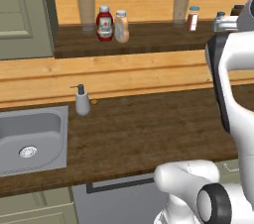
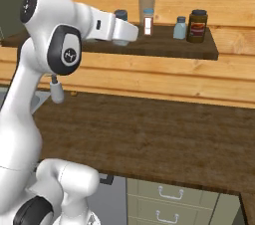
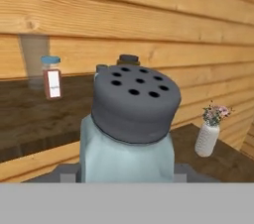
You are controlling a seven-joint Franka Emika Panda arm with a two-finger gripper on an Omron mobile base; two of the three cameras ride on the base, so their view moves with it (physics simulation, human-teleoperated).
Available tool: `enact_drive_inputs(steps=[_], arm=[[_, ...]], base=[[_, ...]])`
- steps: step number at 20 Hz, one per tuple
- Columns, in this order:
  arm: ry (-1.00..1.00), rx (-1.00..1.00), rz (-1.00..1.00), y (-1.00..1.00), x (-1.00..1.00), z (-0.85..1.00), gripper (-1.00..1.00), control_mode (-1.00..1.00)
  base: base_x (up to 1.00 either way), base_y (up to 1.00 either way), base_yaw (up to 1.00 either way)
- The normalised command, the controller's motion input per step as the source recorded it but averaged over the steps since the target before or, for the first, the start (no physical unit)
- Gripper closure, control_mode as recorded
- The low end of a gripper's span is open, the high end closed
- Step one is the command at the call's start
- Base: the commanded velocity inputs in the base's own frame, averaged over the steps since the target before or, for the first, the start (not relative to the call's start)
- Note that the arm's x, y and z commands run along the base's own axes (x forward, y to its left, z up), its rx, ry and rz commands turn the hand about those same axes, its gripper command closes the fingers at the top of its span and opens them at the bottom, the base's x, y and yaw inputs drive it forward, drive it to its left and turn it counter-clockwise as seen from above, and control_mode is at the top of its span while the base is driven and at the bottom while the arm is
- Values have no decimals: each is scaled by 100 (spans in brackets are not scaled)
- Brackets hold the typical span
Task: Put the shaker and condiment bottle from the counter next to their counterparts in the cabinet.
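- The shaker (image 3: 130,134) — pale teal, grey perforated cap — is seen held between the jaws of the gripper (image 3: 126,174), raised at the level of the cabinet (image 1: 149,39) shelf.
- The condiment bottle (image 1: 121,27) is observed standing on that shelf, just beside the red sauce bottle (image 1: 104,24).
- The light-blue shaker (image 2: 180,28) is noted on the shelf's right part, beside a dark jar (image 2: 197,26); a white-and-red shaker (image 2: 148,22) stands to its left.
- On the counter (image 1: 149,134) — a soap pump (image 1: 81,100) is recorded beside the sink (image 1: 32,139).
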Motion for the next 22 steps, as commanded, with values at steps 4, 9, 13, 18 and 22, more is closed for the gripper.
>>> enact_drive_inputs(steps=[4, 9, 13, 18, 22], arm=[[4, 0, 6, 0, 61, -6, 100, -100], [1, 0, 3, -1, 61, -5, 100, -100], [3, 0, 2, -5, 63, -13, 100, -100], [3, 0, 2, -8, 57, -21, 100, -100], [1, 0, 1, -11, 41, -1, 100, -100]], base=[[0, 0, 0], [0, 0, 0], [0, 0, 0], [0, 0, 0], [0, 0, 0]])
